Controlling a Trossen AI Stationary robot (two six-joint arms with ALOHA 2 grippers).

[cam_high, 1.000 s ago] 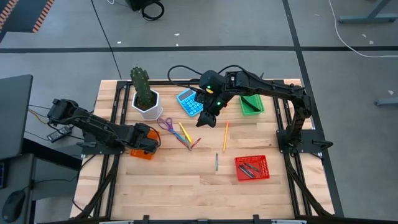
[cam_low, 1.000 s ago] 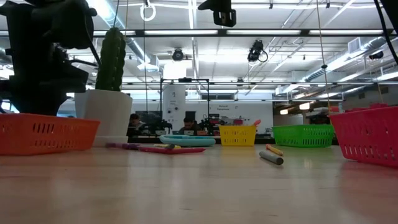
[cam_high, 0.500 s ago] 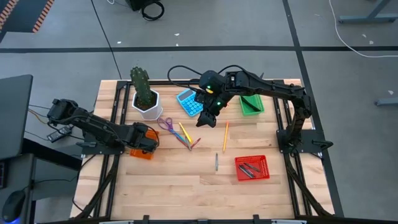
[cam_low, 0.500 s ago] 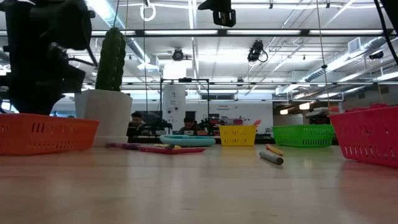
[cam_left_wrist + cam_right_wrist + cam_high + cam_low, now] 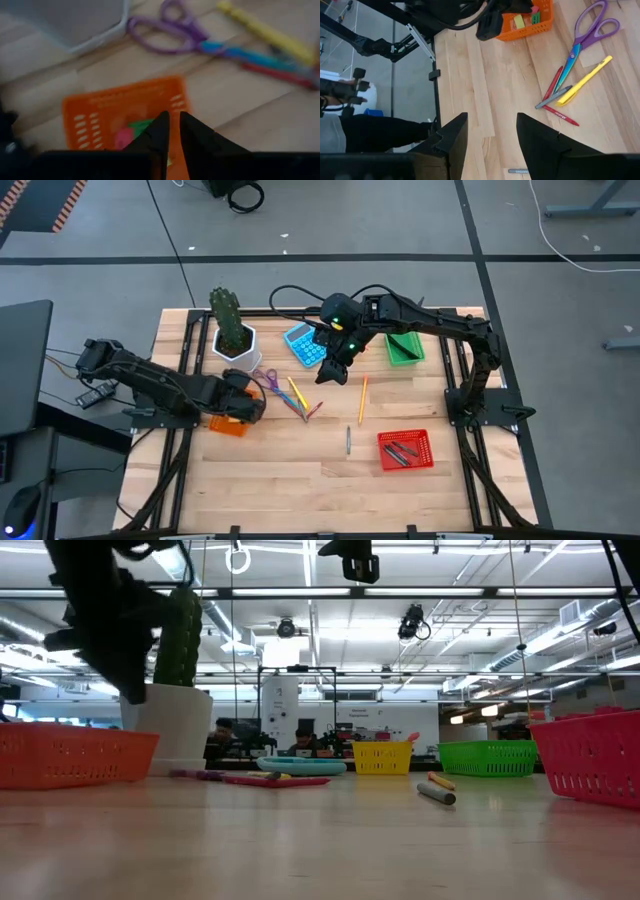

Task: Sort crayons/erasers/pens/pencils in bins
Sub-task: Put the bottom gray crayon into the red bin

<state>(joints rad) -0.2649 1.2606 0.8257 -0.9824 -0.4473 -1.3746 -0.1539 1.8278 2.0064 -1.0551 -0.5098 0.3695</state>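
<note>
Above the orange bin, left gripper, fingers nearly together.

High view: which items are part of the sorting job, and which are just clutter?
Job:
orange bin
green bin
red bin
orange pencil
yellow pencil
grey pen

Clutter:
purple scissors
blue calculator
cactus pot

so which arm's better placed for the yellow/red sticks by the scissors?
Probably left: left gripper hovers empty over the orange bin, beside the scissors and sticks. Right gripper is open, near the calculator.
</note>
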